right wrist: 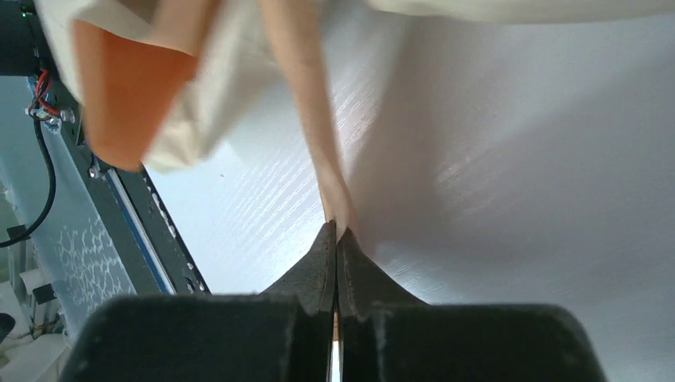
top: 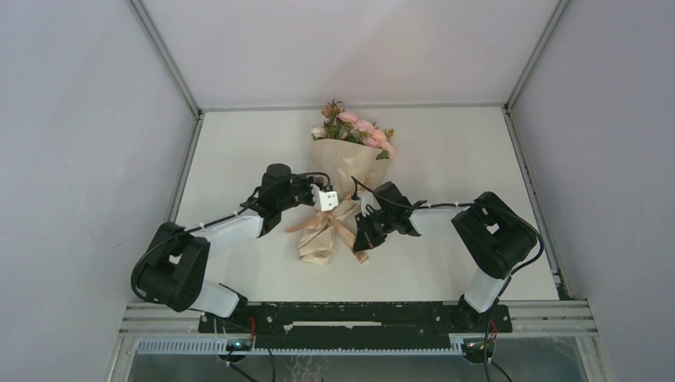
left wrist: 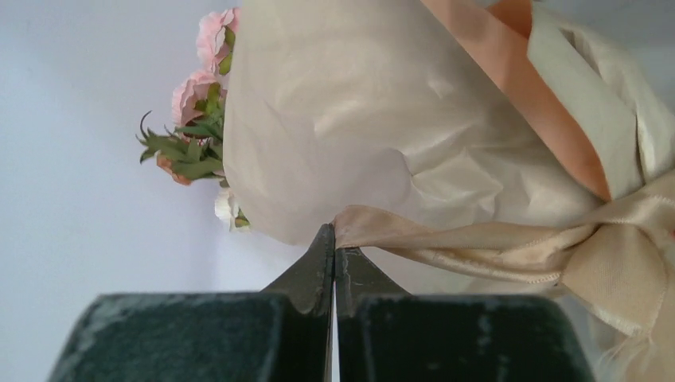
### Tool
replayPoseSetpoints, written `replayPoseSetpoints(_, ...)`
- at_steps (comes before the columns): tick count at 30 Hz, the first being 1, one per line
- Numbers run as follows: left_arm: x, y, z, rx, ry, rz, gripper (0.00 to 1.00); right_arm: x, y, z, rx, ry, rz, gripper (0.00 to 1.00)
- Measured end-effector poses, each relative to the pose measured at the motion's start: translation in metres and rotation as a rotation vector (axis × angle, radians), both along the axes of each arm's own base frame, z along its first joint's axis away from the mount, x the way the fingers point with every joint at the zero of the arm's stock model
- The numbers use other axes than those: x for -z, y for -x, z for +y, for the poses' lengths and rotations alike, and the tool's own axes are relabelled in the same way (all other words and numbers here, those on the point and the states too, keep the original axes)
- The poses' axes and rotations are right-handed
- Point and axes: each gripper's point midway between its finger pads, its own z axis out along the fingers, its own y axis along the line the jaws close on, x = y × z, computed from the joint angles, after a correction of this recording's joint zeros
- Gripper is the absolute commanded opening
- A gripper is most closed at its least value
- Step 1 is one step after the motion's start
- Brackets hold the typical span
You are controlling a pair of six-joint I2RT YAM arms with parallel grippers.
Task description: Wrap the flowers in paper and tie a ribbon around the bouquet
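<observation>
Satin ribbon (left wrist: pixel 477 247) pinched in left gripper (left wrist: pixel 334 239) and right gripper (right wrist: pixel 335 239), knot (left wrist: pixel 617 267) clear only from left wrist, crinkled paper (left wrist: pixel 342 119) cone, flowers (top: pixel 358 127) near worktop's (top: pixel 239 143) far edge

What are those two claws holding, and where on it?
The ribbon: the left gripper pinches one loop at its fingertips, the right gripper a loose strand.
</observation>
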Motion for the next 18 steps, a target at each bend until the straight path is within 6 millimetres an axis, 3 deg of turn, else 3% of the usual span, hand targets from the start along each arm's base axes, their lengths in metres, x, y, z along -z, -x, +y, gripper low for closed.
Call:
replayPoseSetpoints(7, 0.024, -0.014, -0.019, 0.053, 0.032, -0.007, 0.01, 0.000, 0.012, 0.005, -0.016, -0.002, 0.040, 0.03)
replayPoseSetpoints(9, 0.029, -0.014, -0.021, 0.064, 0.032, -0.001, 0.17, 0.000, 0.013, 0.006, -0.015, -0.005, 0.048, 0.16)
replayPoseSetpoints(11, 0.029, -0.014, -0.021, 0.068, 0.027, -0.006, 0.41, 0.000, 0.012, 0.006, -0.011, -0.004, 0.052, 0.24)
replayPoseSetpoints(13, 0.028, -0.016, -0.020, 0.067, 0.019, -0.019, 0.72, -0.002, 0.010, 0.004, 0.001, -0.007, 0.059, 0.29)
replayPoseSetpoints(15, 0.028, -0.018, -0.017, 0.054, 0.013, -0.025, 0.87, -0.004, 0.007, 0.002, 0.009, -0.008, 0.060, 0.34)
replayPoseSetpoints(18, 0.020, -0.023, -0.008, 0.002, 0.020, -0.030, 0.99, -0.008, 0.001, -0.007, 0.034, 0.002, 0.060, 0.36)
